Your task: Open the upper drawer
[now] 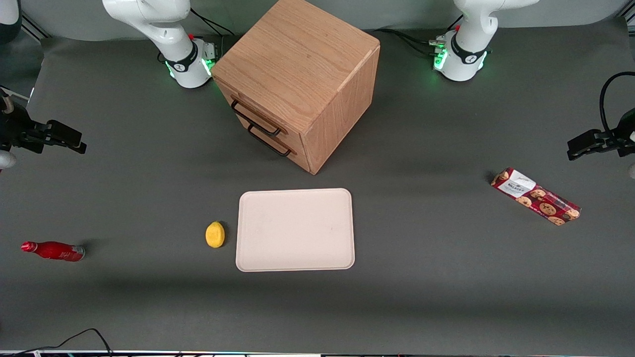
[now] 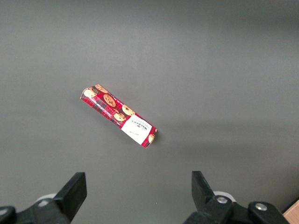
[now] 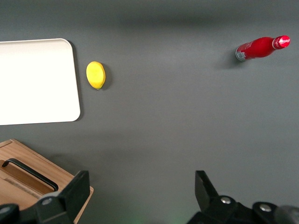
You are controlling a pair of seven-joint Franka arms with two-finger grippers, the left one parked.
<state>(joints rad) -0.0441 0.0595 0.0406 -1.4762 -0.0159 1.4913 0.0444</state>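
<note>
Right now the gripper [image 3: 140, 196] hangs high over the bare counter [image 1: 124, 198] toward the working arm's end, jaws spread and empty — nothing grasped. Upper drawer [image 1: 255, 115] sits closed in the cabinet [image 1: 297, 64], handle [image 1: 254, 119] facing the gripper's side — untouched.

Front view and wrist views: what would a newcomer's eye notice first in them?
First the wooden cabinet, standing farthest from the front camera, its upper drawer and lower drawer shut. Nearer the camera lies a pale tray with a yellow lemon beside it. A red bottle lies toward the working arm's end, a cookie pack toward the parked arm's; the gripper hangs above bare table beside the cabinet, jaws open.
</note>
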